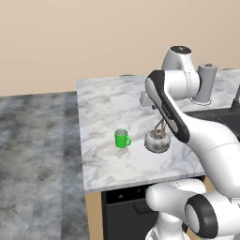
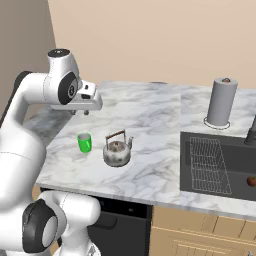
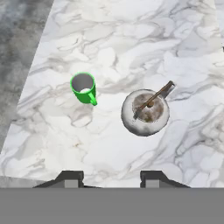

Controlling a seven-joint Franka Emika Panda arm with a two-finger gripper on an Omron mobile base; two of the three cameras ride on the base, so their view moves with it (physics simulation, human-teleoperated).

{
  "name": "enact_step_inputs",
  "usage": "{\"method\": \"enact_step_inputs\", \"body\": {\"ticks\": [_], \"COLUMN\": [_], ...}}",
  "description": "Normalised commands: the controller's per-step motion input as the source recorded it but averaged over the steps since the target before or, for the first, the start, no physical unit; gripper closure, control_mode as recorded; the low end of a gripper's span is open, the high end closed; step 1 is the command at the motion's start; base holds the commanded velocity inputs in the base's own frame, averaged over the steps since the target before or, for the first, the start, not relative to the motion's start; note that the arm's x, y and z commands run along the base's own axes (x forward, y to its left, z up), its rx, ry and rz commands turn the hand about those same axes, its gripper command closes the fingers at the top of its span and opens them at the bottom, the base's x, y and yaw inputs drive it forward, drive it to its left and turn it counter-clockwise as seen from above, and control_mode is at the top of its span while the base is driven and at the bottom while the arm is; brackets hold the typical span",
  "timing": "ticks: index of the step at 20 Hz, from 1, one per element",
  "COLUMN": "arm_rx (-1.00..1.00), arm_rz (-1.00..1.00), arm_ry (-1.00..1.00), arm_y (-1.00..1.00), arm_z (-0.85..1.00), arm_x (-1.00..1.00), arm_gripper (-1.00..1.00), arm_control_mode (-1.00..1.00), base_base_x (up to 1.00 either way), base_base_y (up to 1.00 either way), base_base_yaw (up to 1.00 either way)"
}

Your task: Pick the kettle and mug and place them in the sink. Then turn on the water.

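The silvery kettle [image 3: 145, 113] stands upright on the white marble counter with its thin handle arched over the lid. The small green mug [image 3: 83, 87] stands upright a short way to its left, apart from it. My gripper [image 3: 111, 179] hangs well above the counter and looks down on both, open with nothing between its fingers. From the right base view, the gripper [image 2: 80, 112] is above and behind the mug [image 2: 84, 142], left of the kettle [image 2: 117, 150]. The dark sink [image 2: 240, 160] lies far to the right, with a wire rack inside. No water is in view.
A tall grey paper-towel roll [image 2: 221, 101] stands behind the sink. The faucet [image 2: 250, 134] shows partly at the right edge. A small brown object [image 2: 251, 181] lies in the sink. The counter's left edge [image 1: 80, 136] drops off to the grey floor.
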Motion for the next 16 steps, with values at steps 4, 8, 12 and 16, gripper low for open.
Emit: {"method": "enact_step_inputs", "body": {"ticks": [4,8,12,16], "arm_rx": [0.00,0.00,0.00,0.00], "arm_rz": [-0.01,-0.07,-0.08,0.11], "arm_ry": [0.00,0.00,0.00,0.00], "arm_y": [0.03,0.00,0.00,0.01], "arm_z": [-0.01,-0.16,-0.11,-0.42], "arm_x": [0.14,0.01,0.00,0.03], "arm_gripper": [-1.00,-1.00,-1.00,-1.00], "arm_control_mode": [-1.00,-1.00,-1.00,-1.00], "base_base_x": [0.00,0.00,0.00,0.00], "base_base_y": [0.00,0.00,0.00,0.00], "base_base_yaw": [0.00,0.00,0.00,0.00]}}
